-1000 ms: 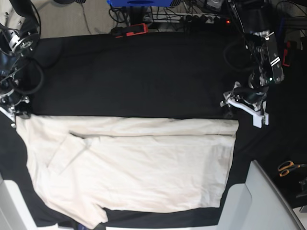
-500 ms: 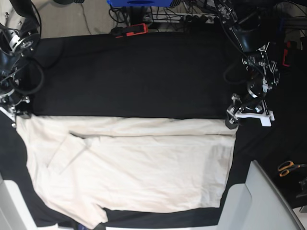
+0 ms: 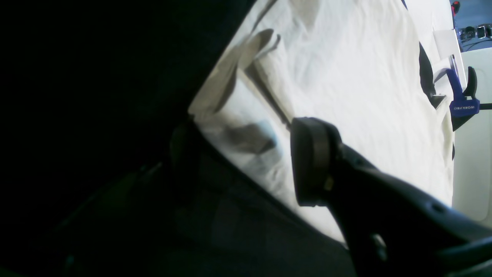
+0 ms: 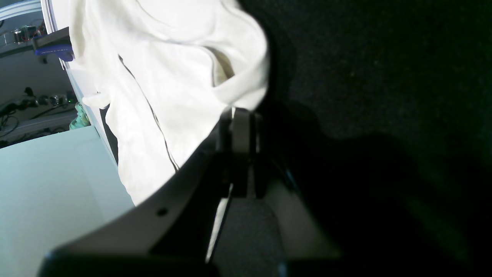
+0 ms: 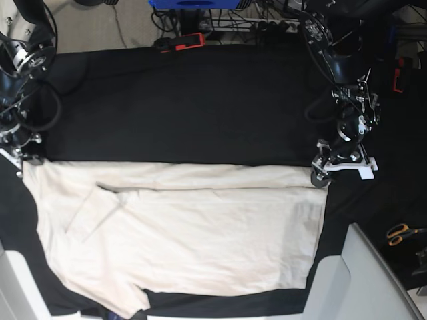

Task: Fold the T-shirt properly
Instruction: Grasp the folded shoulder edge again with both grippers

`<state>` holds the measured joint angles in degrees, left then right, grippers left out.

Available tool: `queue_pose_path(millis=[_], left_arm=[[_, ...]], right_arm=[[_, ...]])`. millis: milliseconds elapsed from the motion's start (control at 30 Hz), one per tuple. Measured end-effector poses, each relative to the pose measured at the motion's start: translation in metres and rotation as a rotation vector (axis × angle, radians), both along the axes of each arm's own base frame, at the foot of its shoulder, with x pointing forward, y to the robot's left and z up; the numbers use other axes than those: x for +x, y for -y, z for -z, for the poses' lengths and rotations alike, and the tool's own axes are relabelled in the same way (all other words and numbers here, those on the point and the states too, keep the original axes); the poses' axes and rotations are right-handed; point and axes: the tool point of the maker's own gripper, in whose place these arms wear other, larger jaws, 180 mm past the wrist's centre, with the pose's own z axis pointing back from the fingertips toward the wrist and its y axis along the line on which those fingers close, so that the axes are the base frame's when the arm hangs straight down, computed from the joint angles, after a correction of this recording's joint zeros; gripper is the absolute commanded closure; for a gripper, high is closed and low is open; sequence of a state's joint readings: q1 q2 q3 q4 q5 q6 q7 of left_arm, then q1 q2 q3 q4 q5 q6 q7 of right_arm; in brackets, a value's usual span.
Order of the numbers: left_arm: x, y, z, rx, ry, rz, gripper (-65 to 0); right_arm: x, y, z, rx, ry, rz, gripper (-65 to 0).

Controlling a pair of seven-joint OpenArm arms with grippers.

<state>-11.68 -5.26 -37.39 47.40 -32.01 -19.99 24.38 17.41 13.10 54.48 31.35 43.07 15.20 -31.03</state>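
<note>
One T-shirt (image 5: 180,233) lies spread over the near half of the black table cloth (image 5: 187,100), a strip along its far edge already doubled over toward the near side, a sleeve showing at the left end in the base view; two arms work it, one at each far corner of the garment; the right gripper (image 5: 19,159), at the cloth's left edge in the base view, has its jaws pressed together, and the wrist view shows cream fabric bunched right at the tips, so I judge it is pinching that corner, though the contact itself is hidden; the left gripper (image 5: 321,175) stands with jaws apart at the opposite corner, one pad over the fabric and nothing yet clamped; the risk from here is an uneven pull: if the left jaws close on only the top layer, or miss the corner, the fold would drag skewed and the doubled strip could slip open; a hard pull by the right arm alone could also rumple the table cloth beneath; one pair of scissors (image 5: 402,233) lies well clear at the right edge.
</note>
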Motion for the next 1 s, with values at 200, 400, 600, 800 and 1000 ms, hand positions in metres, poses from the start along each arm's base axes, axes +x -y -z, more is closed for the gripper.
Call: queue_pose_path(millis=[200,400,600,800,1000], left_arm=[[-0.013,-0.003,0.005,-0.007,0.010,-0.015,-36.0],[-0.005,-0.002,0.002,-0.010,0.015,-0.018,-36.0],[0.008,0.004,0.003,-0.036,0.024,-0.028,-36.0],[0.010,0.005,0.006,-0.044,0.034,-0.051,-29.8],[0.000,0.009,0.017,-0.045,-0.010,-0.033,0.0]], right_arm=[[0.000,0.000,0.000,0.000,0.000,0.000,-0.2],[0.000,0.000,0.000,0.000,0.000,0.000,-0.2],[0.000,0.000,0.000,0.000,0.000,0.000,-0.2],[0.000,0.000,0.000,-0.001,0.000,0.000,-0.2],[0.000,0.000,0.000,0.000,0.000,0.000,-0.2]])
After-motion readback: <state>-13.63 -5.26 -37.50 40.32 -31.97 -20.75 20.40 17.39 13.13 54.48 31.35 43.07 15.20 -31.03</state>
